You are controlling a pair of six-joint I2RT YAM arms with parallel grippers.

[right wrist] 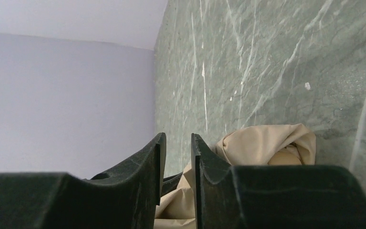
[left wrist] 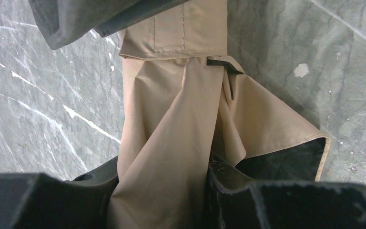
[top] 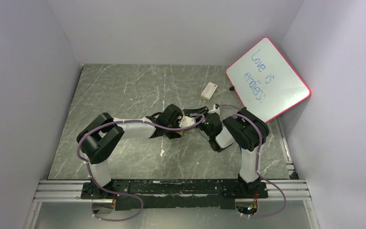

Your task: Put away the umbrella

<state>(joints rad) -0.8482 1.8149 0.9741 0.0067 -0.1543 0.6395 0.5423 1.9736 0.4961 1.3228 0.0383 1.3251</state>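
- Tan cloth of the umbrella (left wrist: 171,124) lies bunched on the grey marble table (top: 124,90), about mid-table. A fold at one corner shows its black lining (left wrist: 286,162).
- A stitched tan band (left wrist: 181,33) crosses the bundle at its far end. A dark grey part (left wrist: 86,19) overlaps that band, and what that part is cannot be told.
- The left gripper (left wrist: 162,176) pinches the gathered cloth: the bundle runs straight between its fingers and both press on it.
- The right gripper (right wrist: 177,140) has its fingers partly open, with a clear gap between them. Tan cloth sits just beside and below one finger, and whether any of it is nipped cannot be told.
- From above, the two grippers meet nose to nose over the umbrella and hide almost all of it.
- A small pale box (top: 208,90) lies on the table just beyond the grippers, apart from them.
- A pink-edged whiteboard (top: 267,78) with blue writing stands tilted at the far right, against the wall.
- A white scrap (top: 162,152) lies alone on the table, on the near side of the grippers.
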